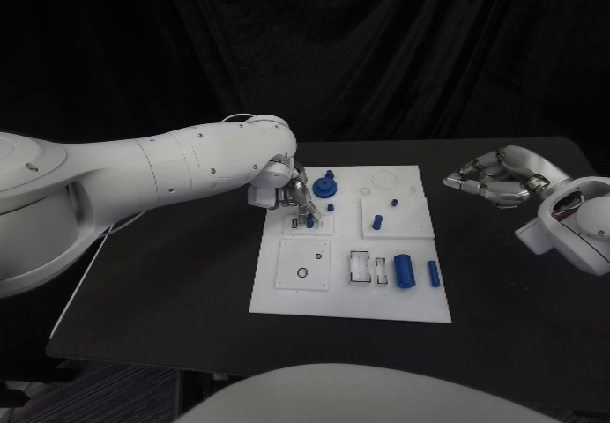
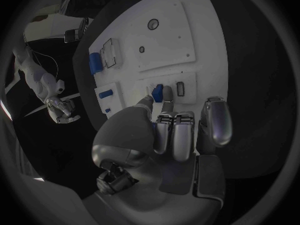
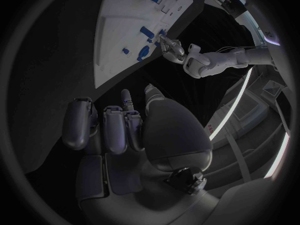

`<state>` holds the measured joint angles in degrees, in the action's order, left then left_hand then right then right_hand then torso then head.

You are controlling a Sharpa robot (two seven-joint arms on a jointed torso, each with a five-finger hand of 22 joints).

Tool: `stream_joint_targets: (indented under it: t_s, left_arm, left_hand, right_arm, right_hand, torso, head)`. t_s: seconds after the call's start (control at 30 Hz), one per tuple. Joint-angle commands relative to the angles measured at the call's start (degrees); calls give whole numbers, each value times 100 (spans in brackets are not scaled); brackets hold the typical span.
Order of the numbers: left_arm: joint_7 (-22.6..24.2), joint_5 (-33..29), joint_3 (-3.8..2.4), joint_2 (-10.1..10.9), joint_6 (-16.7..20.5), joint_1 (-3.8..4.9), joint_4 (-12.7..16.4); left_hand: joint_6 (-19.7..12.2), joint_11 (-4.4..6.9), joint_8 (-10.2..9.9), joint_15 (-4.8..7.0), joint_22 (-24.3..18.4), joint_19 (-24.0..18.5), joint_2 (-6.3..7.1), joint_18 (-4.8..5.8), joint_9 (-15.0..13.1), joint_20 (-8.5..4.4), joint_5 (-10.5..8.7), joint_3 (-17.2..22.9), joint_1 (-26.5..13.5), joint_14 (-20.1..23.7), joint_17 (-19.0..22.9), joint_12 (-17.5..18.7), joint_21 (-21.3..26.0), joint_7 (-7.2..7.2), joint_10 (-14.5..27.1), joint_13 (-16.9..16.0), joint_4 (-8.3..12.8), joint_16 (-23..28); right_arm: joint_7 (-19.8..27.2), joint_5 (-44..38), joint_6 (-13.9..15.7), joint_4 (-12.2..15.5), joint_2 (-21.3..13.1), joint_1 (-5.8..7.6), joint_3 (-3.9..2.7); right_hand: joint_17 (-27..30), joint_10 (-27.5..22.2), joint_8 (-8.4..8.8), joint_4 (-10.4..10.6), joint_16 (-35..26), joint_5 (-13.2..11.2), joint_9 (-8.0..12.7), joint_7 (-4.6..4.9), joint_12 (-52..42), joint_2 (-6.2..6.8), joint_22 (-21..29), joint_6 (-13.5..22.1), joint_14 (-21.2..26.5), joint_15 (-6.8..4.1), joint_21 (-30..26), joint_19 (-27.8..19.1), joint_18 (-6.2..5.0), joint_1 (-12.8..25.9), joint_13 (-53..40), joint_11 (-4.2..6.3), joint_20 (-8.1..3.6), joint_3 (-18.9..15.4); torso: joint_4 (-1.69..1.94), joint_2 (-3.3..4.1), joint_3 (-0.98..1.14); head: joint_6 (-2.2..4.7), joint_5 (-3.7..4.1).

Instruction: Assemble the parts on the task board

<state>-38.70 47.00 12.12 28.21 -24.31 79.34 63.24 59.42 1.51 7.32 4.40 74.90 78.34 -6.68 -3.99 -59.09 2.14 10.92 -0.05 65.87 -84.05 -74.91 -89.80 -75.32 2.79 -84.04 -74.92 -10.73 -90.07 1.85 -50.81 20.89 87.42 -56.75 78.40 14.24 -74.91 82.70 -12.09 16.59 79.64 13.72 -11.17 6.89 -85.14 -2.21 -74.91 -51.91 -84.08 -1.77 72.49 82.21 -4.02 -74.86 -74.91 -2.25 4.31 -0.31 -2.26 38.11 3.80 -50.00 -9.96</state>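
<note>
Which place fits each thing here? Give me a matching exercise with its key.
Things:
1. left hand
2. right hand
3. large blue cylinder
4. blue gear-shaped part

Places:
A. lying on the task board, near its front right
B. off the board, over the bare table
C. at a small blue part near the board's left edge
D. standing near the board's far edge

Pairs: 1-C, 2-B, 3-A, 4-D

- One board in front of me, white.
- Eight blue parts on it that I can make out: a round gear-like one, a big cylinder, a slim bar, four small pegs, and one peg under my left fingers.
- Two hands, mine: left, right.
</note>
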Motion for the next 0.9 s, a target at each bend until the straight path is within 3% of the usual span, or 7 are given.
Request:
stream_joint_targets:
  t_s: [0.03, 0.3, 0.57, 0.9]
  left_arm:
    - [118, -34, -4, 1, 132, -14, 13]
    - [163, -34, -4, 12, 230, -18, 25]
    - [221, -34, -4, 16, 265, -31, 22]
    - [165, -34, -4, 35, 189, -51, 60]
  left_hand:
    - [-78, -28, 61, -24, 120, -13, 48, -74, -138, 17, -25, 22, -33, -595, -1509, -20, 29, 1, -596, -1508, 45, 7]
    - [-169, -26, 115, -24, 122, -14, 43, -78, -326, 20, 16, 77, -21, -595, -1509, -20, 47, 0, -596, -1508, 121, 7]
    - [-271, -10, 152, -12, 142, -8, 42, -78, -544, 11, 330, 300, 87, -595, -1509, -20, 65, -21, -596, -1508, 341, 7]
    - [-261, -8, 147, -10, 144, -7, 47, -78, -546, 9, 318, 324, 65, -595, -1509, -20, 68, -18, -596, -1508, 346, 7]
  right_arm:
    - [-123, 2, -79, -1, 2, -16, -4]
    - [-150, 2, -113, -6, 9, -16, -4]
    - [-173, 2, -146, -13, 19, -17, -4]
    - [-190, 2, -169, -20, 24, -17, -4]
  right_hand:
    - [-591, -51, 29, -28, -27, 27, 8, -3, 25, -50, -406, -40, -313, -6, -33, -36, -59, -7, -665, -4, -2, -7]
    - [-574, -67, 32, -29, -47, 30, 10, -2, 35, -50, -392, -37, -307, -6, -57, -47, -65, -9, -649, -5, -2, -7]
    - [-556, -75, 43, -43, -69, 71, 19, 1, 41, -52, -383, -26, -300, -4, -77, -54, -68, -38, -641, -7, -2, 3]
    - [-538, -92, 47, -49, -90, 112, 24, 3, 53, -57, -363, -25, -293, -3, -114, -68, -76, -56, -623, -8, -1, 11]
  torso:
    - [-5, 0, -1]
    - [-4, -2, -3]
    - [-4, -2, -1]
    - [-1, -3, -2]
  head:
    - [0, -6]
    - [0, 1]
    - [0, -3]
    - [0, -3]
